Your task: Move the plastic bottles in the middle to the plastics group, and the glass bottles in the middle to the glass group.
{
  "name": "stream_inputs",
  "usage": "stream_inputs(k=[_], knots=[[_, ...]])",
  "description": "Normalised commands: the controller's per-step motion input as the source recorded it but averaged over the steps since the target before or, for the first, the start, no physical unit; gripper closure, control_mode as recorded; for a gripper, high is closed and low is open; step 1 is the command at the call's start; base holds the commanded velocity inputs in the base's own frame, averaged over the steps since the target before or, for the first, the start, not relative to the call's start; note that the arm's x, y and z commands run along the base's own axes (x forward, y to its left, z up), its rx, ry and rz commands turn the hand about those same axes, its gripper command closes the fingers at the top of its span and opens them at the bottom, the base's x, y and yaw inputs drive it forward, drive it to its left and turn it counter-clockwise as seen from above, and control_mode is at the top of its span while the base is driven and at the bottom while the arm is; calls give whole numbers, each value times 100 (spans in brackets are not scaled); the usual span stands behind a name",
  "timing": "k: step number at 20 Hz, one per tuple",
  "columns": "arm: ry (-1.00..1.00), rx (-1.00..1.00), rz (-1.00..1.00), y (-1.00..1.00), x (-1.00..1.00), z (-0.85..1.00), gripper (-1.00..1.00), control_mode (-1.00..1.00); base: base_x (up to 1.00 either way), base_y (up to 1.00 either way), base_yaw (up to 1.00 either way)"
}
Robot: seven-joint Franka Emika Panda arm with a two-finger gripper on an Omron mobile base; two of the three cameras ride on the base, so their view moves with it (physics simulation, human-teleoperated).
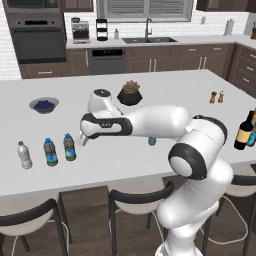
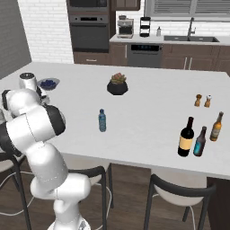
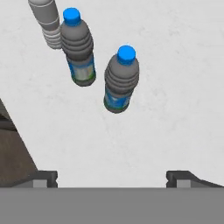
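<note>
**Operator:** At the island's near left edge, what stands closest to the gripper?

**Technician:** Two grey blue-capped bottles. The nearer grey bottle (image 3: 120, 81) stands upright just beside the second grey bottle (image 3: 78, 50), with the clear white-capped bottle (image 3: 46, 22) at the row's far end. All three stand upright on the white counter (image 1: 150, 85), long axes vertical. The gripper (image 3: 112, 177) hovers above and to the right of them, jaws spread wide, nothing between them.

**Operator:** Which middle bottle remains?

**Technician:** The pale blue bottle (image 2: 102, 120) stands alone mid-counter, well apart from the gripper, toward the arm's right. Judged from the layout, the coming move turns on swinging right to reach it; a side approach suits its vertical axis.

**Operator:** And the glass?

**Technician:** The wine bottle (image 2: 185, 137) stands just beside the teal bottle (image 2: 200, 141) and near the amber bottle (image 2: 216, 127), at the far right.

**Operator:** Any legible text?

**Technician:** None. Blue labels and a tan label show, but lettering is too small to read.
</note>
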Motion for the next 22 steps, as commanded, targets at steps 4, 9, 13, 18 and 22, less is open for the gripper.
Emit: stream_inputs(k=[4,9,13,18,22], knots=[[2,0,-28,-98,-48,1,-100,-100,0,0,0],[9,-6,-32,-91,-8,19,-100,-100,0,0,0],[6,-4,-36,-96,0,36,-100,-100,0,0,0],[3,0,-42,-100,0,35,-100,-100,0,0,0],[3,0,-48,-100,0,7,-100,-100,0,0,0]])
